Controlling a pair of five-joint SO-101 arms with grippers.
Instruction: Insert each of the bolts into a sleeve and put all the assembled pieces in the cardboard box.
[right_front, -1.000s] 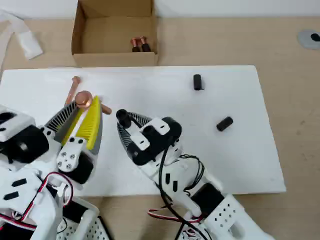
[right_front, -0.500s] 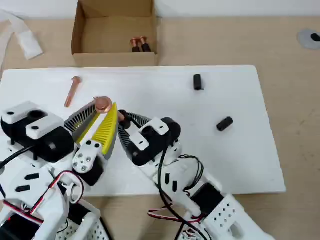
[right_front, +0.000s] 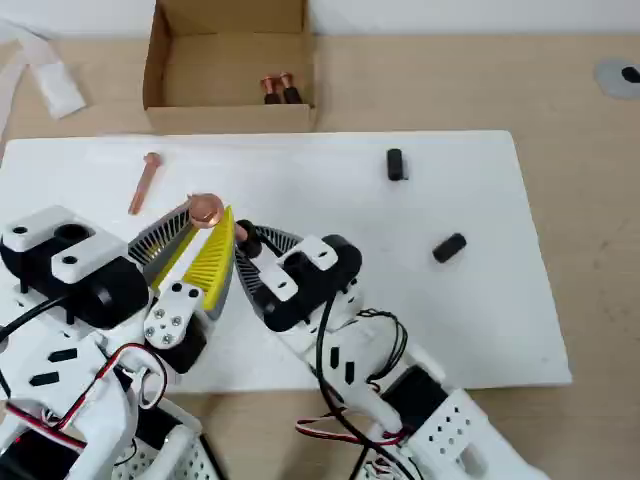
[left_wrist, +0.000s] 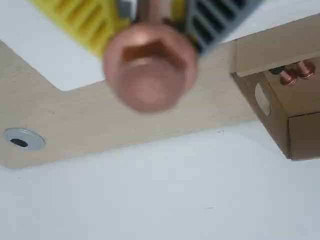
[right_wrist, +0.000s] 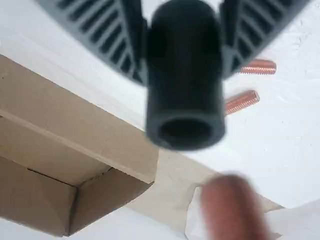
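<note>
High view: both arms meet over the left-middle of the white sheet (right_front: 480, 320), bolt next to sleeve.
Going from the left, a loose bolt (right_front: 143, 182) lies on the sheet. Then the left tool (right_front: 207, 222) is clamped on a copper bolt (left_wrist: 150, 70), its tip just beside the black sleeve (right_wrist: 185, 75) that the right tool (right_front: 250, 243) is clamped on. Behind them, the cardboard box (right_front: 230, 118) on the table holds two assembled pieces (right_front: 280, 88). Further right lie a spare sleeve (right_front: 396, 164) and a second spare sleeve (right_front: 449, 247), well apart.
</note>
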